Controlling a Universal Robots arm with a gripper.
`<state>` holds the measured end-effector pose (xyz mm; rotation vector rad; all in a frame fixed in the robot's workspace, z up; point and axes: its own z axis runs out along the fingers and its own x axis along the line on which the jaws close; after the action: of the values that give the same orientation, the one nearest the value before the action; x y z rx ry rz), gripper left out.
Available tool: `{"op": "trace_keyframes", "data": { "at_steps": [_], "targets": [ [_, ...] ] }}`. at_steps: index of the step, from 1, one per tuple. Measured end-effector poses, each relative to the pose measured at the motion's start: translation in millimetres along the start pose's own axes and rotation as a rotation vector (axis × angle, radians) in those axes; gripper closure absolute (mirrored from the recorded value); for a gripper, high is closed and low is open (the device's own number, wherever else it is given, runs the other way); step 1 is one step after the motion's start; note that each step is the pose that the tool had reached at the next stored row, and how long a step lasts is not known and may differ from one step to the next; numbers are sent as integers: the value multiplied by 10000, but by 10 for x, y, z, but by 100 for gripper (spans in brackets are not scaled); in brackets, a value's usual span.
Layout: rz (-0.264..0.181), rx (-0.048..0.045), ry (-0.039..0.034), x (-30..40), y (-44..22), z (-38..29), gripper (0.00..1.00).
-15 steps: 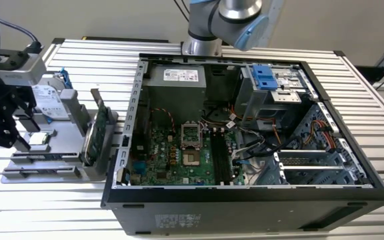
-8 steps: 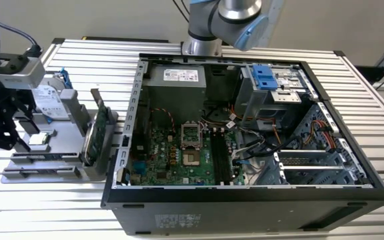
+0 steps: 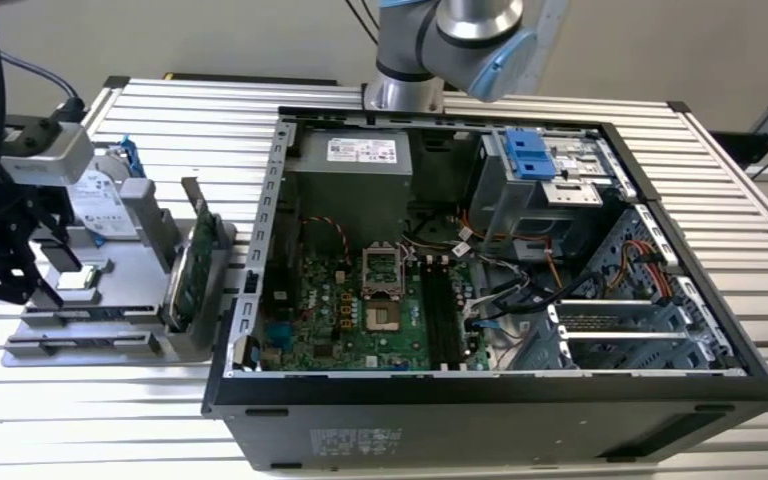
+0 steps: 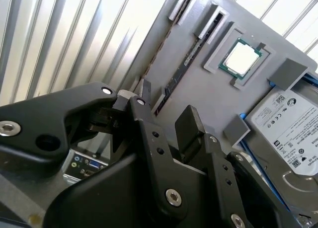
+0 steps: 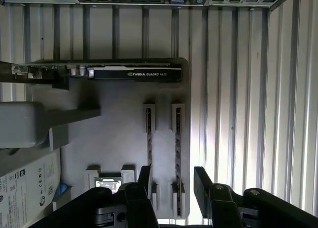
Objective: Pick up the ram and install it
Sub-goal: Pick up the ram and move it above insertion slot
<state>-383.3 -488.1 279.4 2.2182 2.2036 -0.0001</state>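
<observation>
Black end effector (image 5: 173, 181) is hovering wide open above the grey tray (image 5: 119, 138), gripping nothing; in the first wrist view the ram (image 5: 177, 138) is sitting between its fingers (image 5: 201, 181).

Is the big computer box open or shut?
Open. The computer case lies with its side cover off, so the green motherboard inside shows.

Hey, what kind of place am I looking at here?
Probably a robotics lab bench for computer assembly: an open desktop case lies on a slatted metal table, a robot arm rises beyond it, and a grey tray holds a hard drive and the ram.
</observation>
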Motion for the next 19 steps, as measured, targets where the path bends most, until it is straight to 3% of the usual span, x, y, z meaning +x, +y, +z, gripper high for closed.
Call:
{"op": "trace_keyframes", "data": {
  "at_steps": [19],
  "targets": [
    [0, 0, -3, -16, -44, 167, 0]
  ]
}}
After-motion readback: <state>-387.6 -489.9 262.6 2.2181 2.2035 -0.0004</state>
